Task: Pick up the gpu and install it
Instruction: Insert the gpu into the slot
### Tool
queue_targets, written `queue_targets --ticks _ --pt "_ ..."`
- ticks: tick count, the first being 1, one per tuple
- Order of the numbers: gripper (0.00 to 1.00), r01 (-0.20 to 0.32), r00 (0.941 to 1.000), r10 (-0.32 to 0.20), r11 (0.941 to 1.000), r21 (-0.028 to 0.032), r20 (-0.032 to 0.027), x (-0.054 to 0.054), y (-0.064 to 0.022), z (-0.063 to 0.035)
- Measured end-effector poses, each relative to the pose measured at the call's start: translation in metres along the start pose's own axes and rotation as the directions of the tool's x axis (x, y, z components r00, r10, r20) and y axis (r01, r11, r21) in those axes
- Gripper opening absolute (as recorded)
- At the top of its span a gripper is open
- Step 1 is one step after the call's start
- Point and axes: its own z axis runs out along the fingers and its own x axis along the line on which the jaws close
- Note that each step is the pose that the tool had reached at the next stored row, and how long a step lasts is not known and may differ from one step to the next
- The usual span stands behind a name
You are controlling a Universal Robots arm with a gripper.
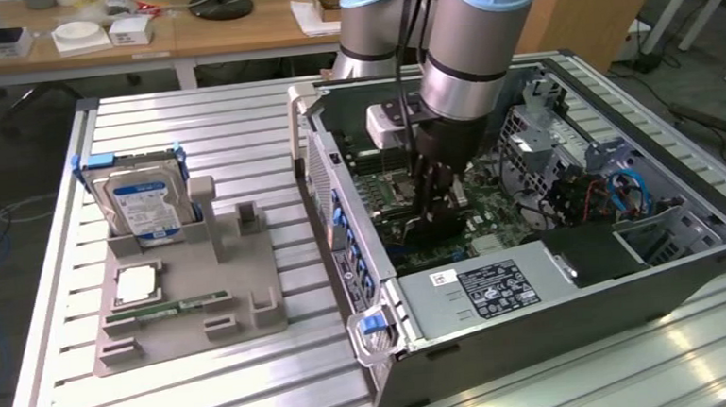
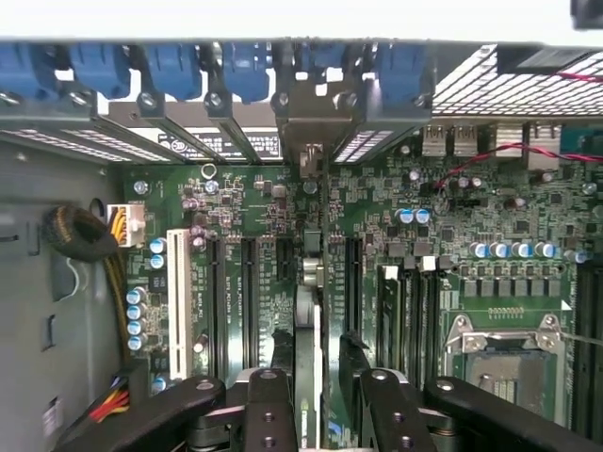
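Black fingers [image 2: 273, 414] of my gripper [image 2: 316, 414] are open around the gpu [image 2: 308, 320], standing upright over the green motherboard [image 2: 452, 226] inside the open computer case [image 1: 571, 295], its metal bracket toward the rear slot covers [image 2: 188, 132]. Beside the case on the worktop [image 1: 207, 128], a grey holder [image 1: 193, 308] carries the hard drive [image 1: 143, 207].

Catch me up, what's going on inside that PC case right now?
The arm has its gripper lowered into the open computer case, with the gpu edge-on between its open jaws, directly over the motherboard and in line with the expansion slots. The card's metal end bracket sits up against the case's rear slot openings. On the table beside the case, the holder tray carries the hard drive and the memory stick.
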Motion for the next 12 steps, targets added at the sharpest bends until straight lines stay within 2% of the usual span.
queue_targets --ticks 6,9,10,11,12 --pt "0.33 0.0 1.0 0.0 1.0 -0.0001 -0.0003 -0.0001 0.0001 -0.0092" --pt "0.31 0.0 1.0 0.0 1.0 0.0002 0.0001 -0.0002 0.0001 -0.0104" --pt "0.25 0.0 1.0 0.0 1.0 0.0002 0.0001 -0.0002 0.0001 -0.0104" --pt "0.25 0.0 1.0 0.0 1.0 0.0002 0.0001 -0.0002 0.0001 -0.0105" --pt "0.19 0.0 1.0 0.0 1.0 0.0002 0.0001 -0.0002 0.0001 -0.0105"
